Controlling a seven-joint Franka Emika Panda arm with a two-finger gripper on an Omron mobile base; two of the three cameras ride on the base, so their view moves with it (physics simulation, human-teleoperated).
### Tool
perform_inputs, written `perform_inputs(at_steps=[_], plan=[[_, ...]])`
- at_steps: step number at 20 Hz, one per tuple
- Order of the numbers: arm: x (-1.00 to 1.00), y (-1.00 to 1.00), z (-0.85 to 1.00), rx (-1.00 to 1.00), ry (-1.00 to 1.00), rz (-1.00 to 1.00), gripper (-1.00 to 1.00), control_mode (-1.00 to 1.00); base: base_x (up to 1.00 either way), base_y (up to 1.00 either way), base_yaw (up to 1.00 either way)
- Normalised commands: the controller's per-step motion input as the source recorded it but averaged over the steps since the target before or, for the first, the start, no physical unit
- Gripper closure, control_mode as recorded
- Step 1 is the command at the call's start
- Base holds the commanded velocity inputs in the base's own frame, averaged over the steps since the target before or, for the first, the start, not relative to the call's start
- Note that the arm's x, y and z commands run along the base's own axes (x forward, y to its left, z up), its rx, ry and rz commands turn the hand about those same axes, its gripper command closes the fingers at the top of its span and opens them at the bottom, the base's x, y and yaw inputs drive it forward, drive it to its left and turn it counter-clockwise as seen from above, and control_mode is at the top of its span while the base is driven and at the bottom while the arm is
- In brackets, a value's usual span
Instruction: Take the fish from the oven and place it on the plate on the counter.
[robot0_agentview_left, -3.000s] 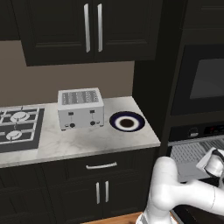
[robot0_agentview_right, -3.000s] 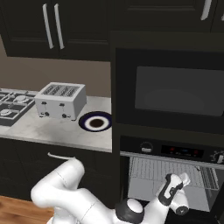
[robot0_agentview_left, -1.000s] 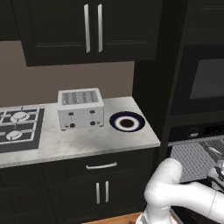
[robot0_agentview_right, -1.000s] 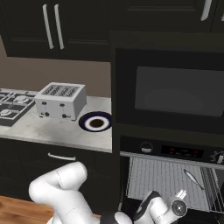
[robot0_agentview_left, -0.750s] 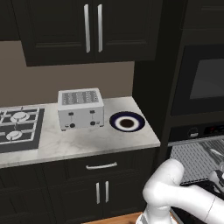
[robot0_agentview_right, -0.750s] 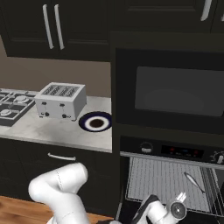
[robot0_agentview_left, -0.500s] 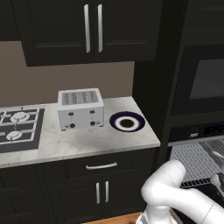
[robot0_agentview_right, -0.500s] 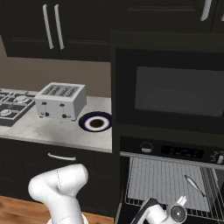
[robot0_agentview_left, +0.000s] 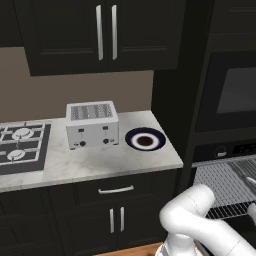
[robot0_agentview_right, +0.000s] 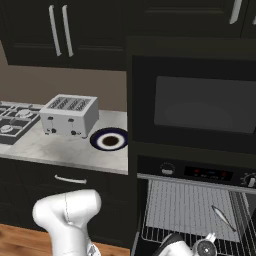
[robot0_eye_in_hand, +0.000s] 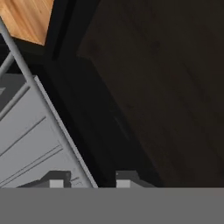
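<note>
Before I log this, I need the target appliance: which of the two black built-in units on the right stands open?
The lower black wall oven with the knob strip: its silver wire rack is exposed, bearing a slim silvery fish. The grey-windowed unit above is shut.

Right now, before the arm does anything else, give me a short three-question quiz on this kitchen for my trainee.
1. True or false: the fish already lies on the plate.
2. What stands next to the plate on the counter? A. toaster B. kettle C. frying pan
3. Fill in: inside the oven, the fish lies on a silver wire ____.

Key: 1 false; 2 A; 3 rack.
</note>
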Motion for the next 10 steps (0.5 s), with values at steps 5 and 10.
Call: perform_inputs(at_steps=[5,10], plan=[[-1.0,-0.36,-0.2,0.04,0.07,0.0,1.0,-1.0,0.0,0.0,0.0],[-0.72,-0.08,0.62,0.01,-0.19,0.05,1.0,-1.0,0.0,0.0,0.0]])
